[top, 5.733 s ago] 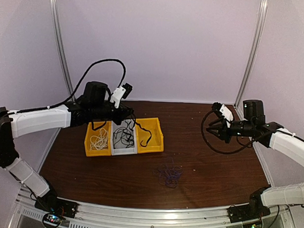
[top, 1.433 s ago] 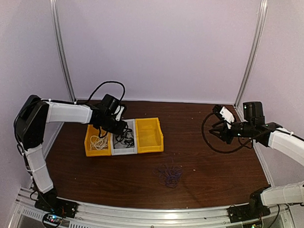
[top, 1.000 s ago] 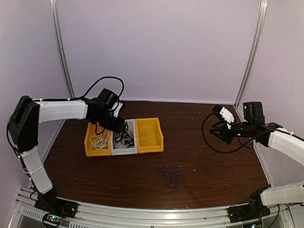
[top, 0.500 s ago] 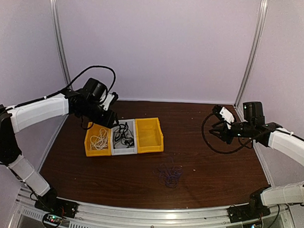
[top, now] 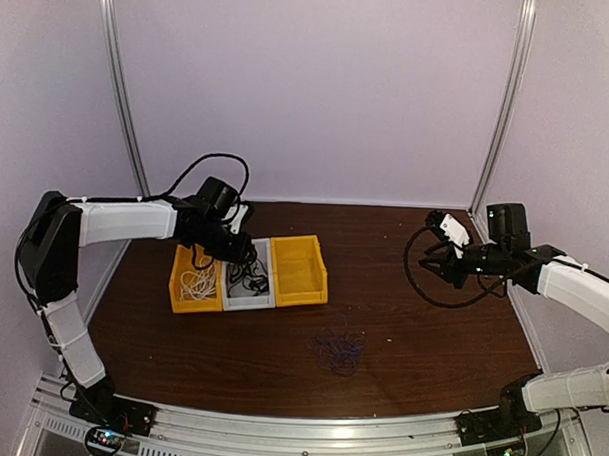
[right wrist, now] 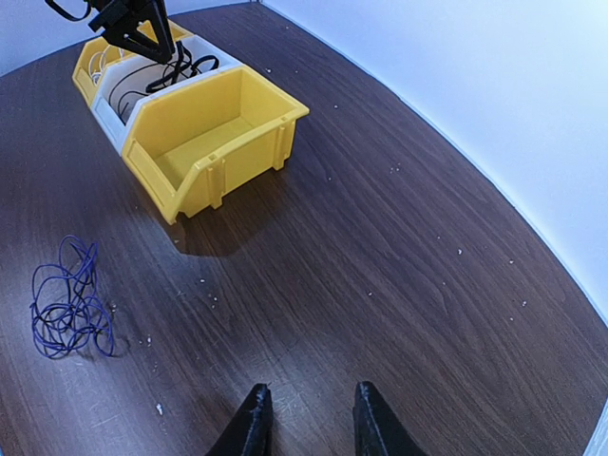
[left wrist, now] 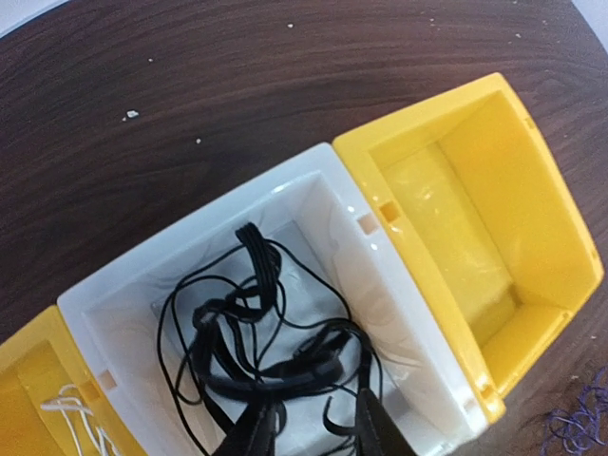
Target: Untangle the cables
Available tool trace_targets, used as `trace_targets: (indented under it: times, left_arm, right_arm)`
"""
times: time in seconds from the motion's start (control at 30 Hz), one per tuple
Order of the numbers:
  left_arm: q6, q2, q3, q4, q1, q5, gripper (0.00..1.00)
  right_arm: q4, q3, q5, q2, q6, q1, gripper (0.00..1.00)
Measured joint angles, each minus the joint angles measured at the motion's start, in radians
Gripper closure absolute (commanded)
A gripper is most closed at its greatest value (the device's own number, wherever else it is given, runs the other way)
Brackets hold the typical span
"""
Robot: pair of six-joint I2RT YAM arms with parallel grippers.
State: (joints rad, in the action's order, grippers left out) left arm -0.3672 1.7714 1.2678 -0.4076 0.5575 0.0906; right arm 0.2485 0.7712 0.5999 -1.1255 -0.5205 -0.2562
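- Left gripper [left wrist: 313, 433]: you have it tips-down inside the white bin [left wrist: 399, 313]. The jaws stand parted, with curls of the black cable [left wrist: 252, 342] between and around the fingers [left wrist: 255, 432]. The gap is far wider than any strand, so nothing looks pinched.
- Right gripper [right wrist: 309, 418]: your jaws stand apart here with nothing between them. It hovers above the bare table [right wrist: 456, 313] on the right side, well apart from the bins.
- Black cable: one loose, loopy bundle on the floor of the white bin, which is the middle of three bins in a row.
- White cable [left wrist: 68, 410]: lies in the left yellow bin [top: 195, 305], just beside the white bin. Your left wrist view shows only a corner of it.
- Dark blue cable [right wrist: 68, 304]: a small tangle flat on the table, nearer the arm bases than the bins. It touches no bin and no gripper.
- Right yellow bin [right wrist: 242, 157]: upright, its side against the white bin's wall.
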Motion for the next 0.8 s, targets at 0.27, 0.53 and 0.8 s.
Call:
trace_targets:
  times: [0.27,0.53,0.8]
  left_arm:
    - [-0.018,0.117,0.011,0.079,0.0,-0.077,0.95]
    - [-0.02,0.137,-0.008,0.136,0.0,-0.055,1.0]
    - [-0.022,0.118,-0.043,0.147,0.0,-0.009,1.0]
  right_arm:
    - [0.0,0.0,-0.001,0.0,-0.002,0.0,0.7]
    - [0.0,-0.003,-0.002,0.0,-0.005,0.0,0.7]
    - [0.001,-0.006,-0.002,-0.003,-0.005,0.0,0.7]
